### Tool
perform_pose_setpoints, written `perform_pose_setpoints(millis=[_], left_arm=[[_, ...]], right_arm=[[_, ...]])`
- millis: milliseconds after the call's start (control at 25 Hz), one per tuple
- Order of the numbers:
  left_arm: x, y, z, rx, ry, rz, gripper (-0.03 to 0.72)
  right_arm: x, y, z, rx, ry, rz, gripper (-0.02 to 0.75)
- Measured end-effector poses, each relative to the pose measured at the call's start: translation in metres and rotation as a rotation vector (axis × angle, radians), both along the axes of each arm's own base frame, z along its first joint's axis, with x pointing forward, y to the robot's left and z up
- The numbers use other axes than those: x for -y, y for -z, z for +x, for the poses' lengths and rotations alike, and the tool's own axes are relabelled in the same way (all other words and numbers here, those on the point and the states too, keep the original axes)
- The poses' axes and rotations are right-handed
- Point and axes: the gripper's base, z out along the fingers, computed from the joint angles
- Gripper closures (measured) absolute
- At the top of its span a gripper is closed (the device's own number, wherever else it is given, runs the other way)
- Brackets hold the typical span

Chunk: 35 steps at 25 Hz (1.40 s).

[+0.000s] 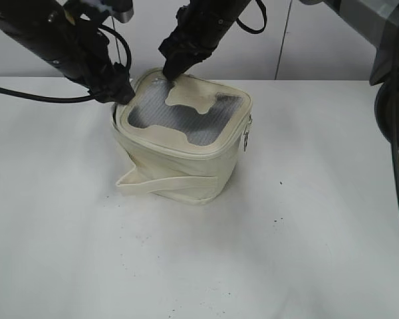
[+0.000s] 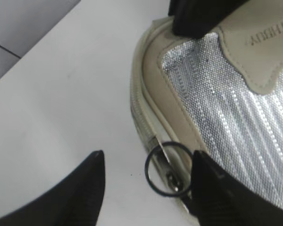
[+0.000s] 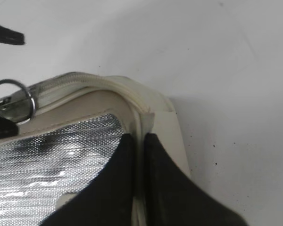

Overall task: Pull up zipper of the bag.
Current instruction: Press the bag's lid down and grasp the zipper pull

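**Two grippers at the rear rim of one cream bag**

One bag (image 1: 183, 143) sits on the white table (image 1: 306, 219), lid up, its grey ribbed window (image 1: 186, 118) and bone-shaped patch (image 1: 193, 98) facing the ceiling. The zipper (image 2: 140, 110) runs as a cream track around the lid rim. Two pulls show: one ring (image 2: 167, 169) at the bag's rear-left corner, another pull (image 1: 246, 136) hanging down the bag's right side. The left gripper (image 2: 146, 181) stands at that rear-left corner, jaws wide, the ring between its fingers (image 2: 78, 195) but not pinched. The right gripper (image 3: 139, 188) presses on the bag's rear rim, jaws nearly together on the lid's edge seam.
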Motion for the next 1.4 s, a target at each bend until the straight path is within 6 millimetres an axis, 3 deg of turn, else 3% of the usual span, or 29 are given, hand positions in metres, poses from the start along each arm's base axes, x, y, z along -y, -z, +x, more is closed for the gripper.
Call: perform_pose_setpoints(millis=[360,640,1080,1400], left_arm=[[0.014,0.01,0.029,-0.02,0.009,0.03,0.243],[0.011,0.007,0.032,0.0,0.04,0.124,0.243],[0.009,0.0,0.03,-0.004,0.035,0.127,0.243],[0.006,0.005,0.031,-0.026,0.037,0.162,0.134]], right_arm=[[0.0,0.002,0.001,-0.001,0.0,-0.001,0.73],[-0.001,0.004,0.001,0.0,0.002,0.003,0.73],[-0.001,0.004,0.001,-0.001,0.001,0.003,0.73],[-0.001,0.004,0.001,0.0,0.001,0.003,0.73]])
